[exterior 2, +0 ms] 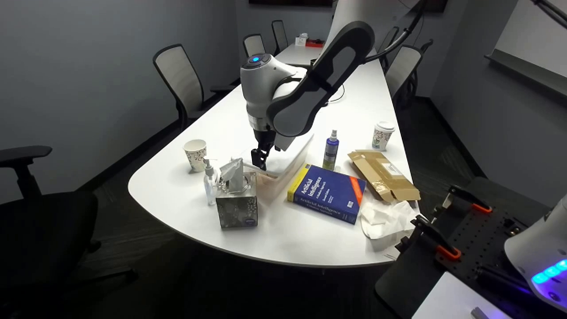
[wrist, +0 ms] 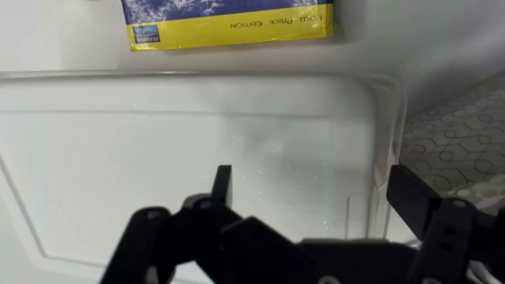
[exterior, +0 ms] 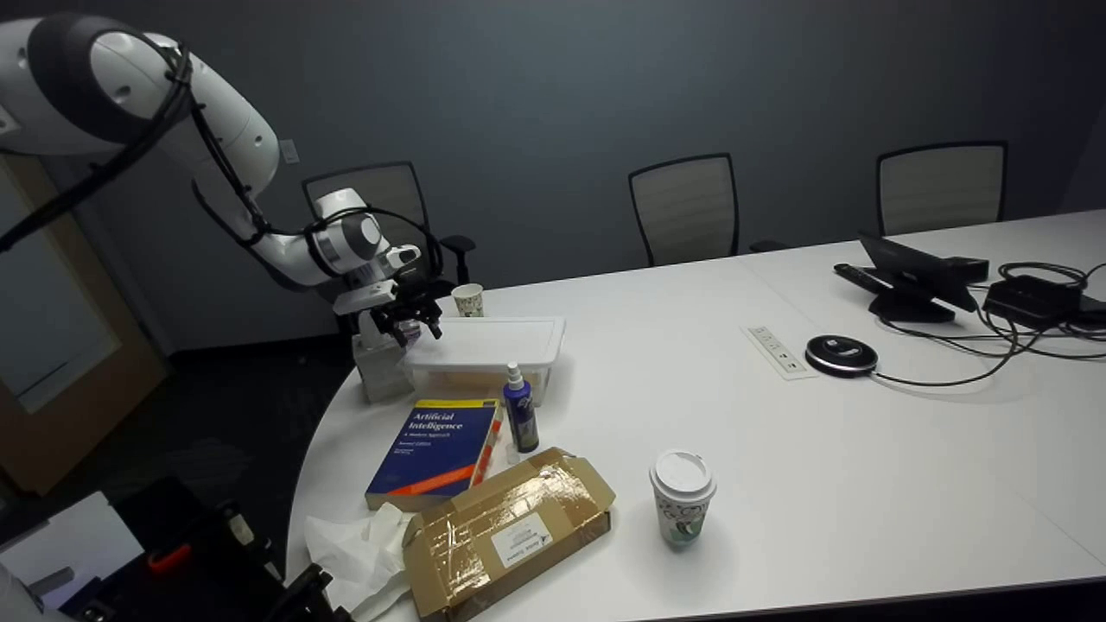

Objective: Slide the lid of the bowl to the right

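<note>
White worktop (exterior: 778, 484): end effector (wrist: 310, 173) spread apart, straddling edge of lid (wrist: 158, 165). Likely lining up; next: lower, push right.

In an exterior view, the fingers (exterior 2: 258, 159) point down at the near end of the white lid (exterior 2: 279, 159), which lies over a container (exterior 2: 271, 187) on the desk (exterior 2: 288, 246). A tissue box (exterior 2: 239, 209) and a clear pump bottle (exterior 2: 210, 188) stand near that end, a paper cup (exterior 2: 196, 156) farther left. To the right lie a blue book (exterior 2: 328, 190), a cardboard box (exterior 2: 381, 173) and crumpled paper (exterior 2: 384, 218), with a spray bottle (exterior 2: 330, 153) and lidded cup (exterior 2: 382, 136) upright behind.
</note>
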Available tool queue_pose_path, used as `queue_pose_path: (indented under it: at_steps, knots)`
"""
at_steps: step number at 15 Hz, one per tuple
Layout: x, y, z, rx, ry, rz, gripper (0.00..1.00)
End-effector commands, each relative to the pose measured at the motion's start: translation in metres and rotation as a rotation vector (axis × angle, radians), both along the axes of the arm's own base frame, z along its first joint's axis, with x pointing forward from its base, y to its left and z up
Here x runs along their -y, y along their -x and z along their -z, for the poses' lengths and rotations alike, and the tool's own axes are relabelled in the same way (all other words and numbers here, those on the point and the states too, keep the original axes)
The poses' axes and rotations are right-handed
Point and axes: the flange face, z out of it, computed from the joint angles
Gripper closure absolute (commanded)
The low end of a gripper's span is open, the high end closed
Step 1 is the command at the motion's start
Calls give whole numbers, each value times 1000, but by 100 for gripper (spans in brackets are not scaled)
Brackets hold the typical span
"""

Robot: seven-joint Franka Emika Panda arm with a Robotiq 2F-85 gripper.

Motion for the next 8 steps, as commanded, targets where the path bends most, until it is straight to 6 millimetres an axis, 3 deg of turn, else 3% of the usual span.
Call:
queue_pose_path:
  at_steps: [1, 8]
  knots:
    - [-4, -10, 11, 18, 23, 14, 0]
    - [11, -24, 26, 25, 48, 46, 0]
